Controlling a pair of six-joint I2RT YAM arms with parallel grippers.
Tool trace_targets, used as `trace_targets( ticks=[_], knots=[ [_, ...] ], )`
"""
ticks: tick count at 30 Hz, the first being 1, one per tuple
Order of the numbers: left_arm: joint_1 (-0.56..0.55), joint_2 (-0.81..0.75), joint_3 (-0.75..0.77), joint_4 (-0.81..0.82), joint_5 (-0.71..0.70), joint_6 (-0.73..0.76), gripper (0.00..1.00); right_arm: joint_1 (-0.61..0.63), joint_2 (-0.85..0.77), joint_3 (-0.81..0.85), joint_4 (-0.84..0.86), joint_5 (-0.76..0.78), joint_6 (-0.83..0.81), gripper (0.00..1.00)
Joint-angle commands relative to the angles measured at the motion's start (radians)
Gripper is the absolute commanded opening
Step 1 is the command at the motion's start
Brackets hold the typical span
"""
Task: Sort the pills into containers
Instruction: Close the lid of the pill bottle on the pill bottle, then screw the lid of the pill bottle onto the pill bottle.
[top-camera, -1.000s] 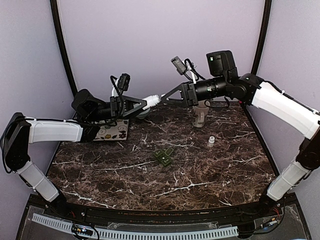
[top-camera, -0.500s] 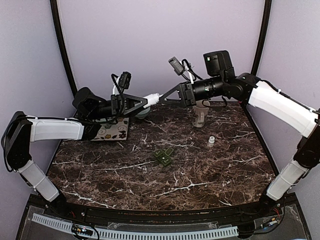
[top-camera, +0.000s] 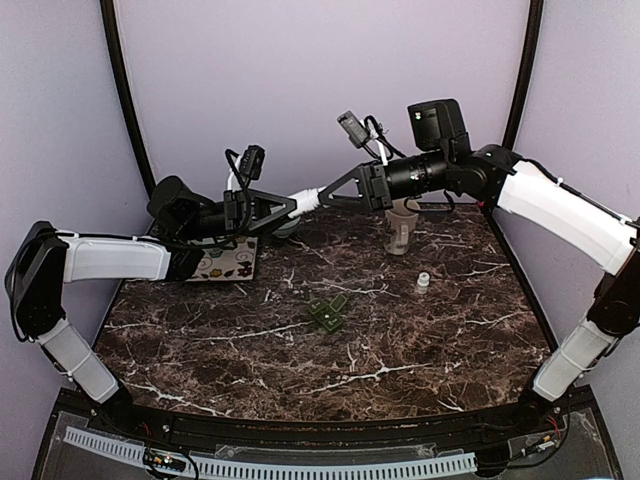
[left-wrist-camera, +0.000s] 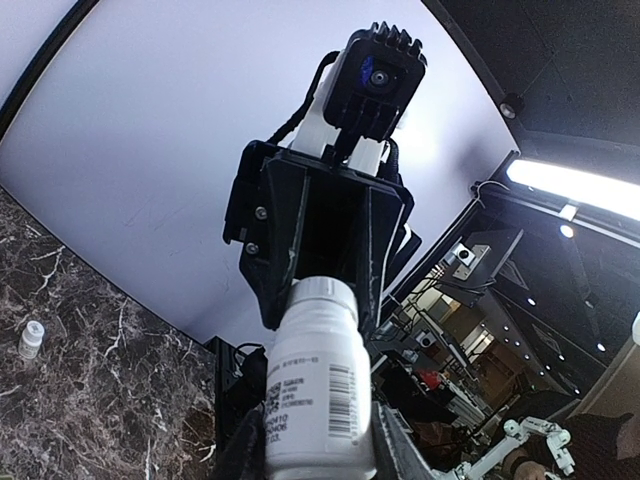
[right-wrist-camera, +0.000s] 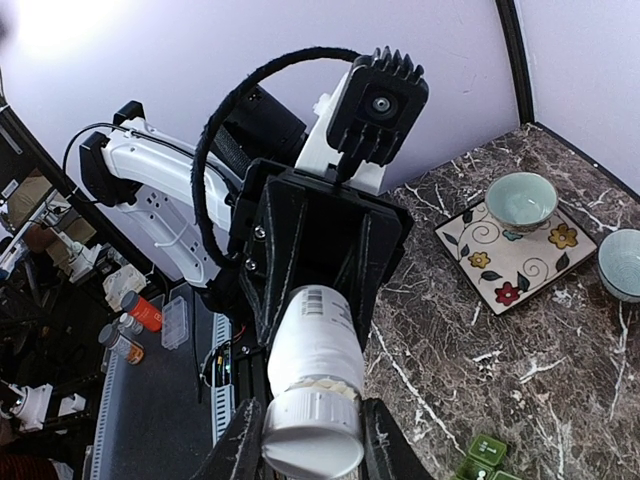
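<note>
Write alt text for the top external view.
The left gripper and right gripper hold a white plastic pill bottle between them in mid-air, left on its body, right on its cap. A small dark green compartment box lies on the dark marble table.

**A robotics lab behind a test booth**

We see a left arm (top-camera: 110, 262) and a right arm (top-camera: 565, 215), both robotic, bolted to a dark marble-patterned desk (top-camera: 400, 370) inside a plain lavender booth (top-camera: 320, 90). Beyond it, our wrist views show a ceiling strip light (left-wrist-camera: 575, 185), another small robot arm (left-wrist-camera: 525, 435) and spare bottles (right-wrist-camera: 143, 310) among cluttered equipment.
</note>
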Motion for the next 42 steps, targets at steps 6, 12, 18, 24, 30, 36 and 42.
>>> trace_targets(
  ticks=[6,12,18,24,30,36,42],
  knots=[
    [0.001,0.019,0.036,0.066,0.028,-0.032,0.0,0.008,0.041,0.061,0.034,-0.022,-0.008,0.0],
    [-0.002,0.025,0.048,0.07,0.035,-0.039,0.0,0.008,0.049,0.066,0.028,-0.03,-0.008,0.0],
    [-0.007,0.035,0.077,0.07,0.054,-0.05,0.0,0.012,0.057,0.065,0.005,-0.047,-0.01,0.0],
    [-0.017,0.053,0.121,0.071,0.073,-0.067,0.0,0.027,0.063,0.064,-0.021,-0.042,-0.019,0.0],
    [-0.039,0.069,0.156,0.057,0.086,-0.069,0.0,0.044,0.065,0.062,-0.029,-0.028,-0.02,0.0],
    [-0.065,0.061,0.173,0.023,0.07,-0.036,0.0,0.054,0.05,0.042,-0.003,-0.01,0.016,0.0],
    [-0.1,0.02,0.182,-0.12,0.015,0.152,0.0,0.054,0.046,-0.001,0.101,-0.012,0.168,0.0]
  ],
)
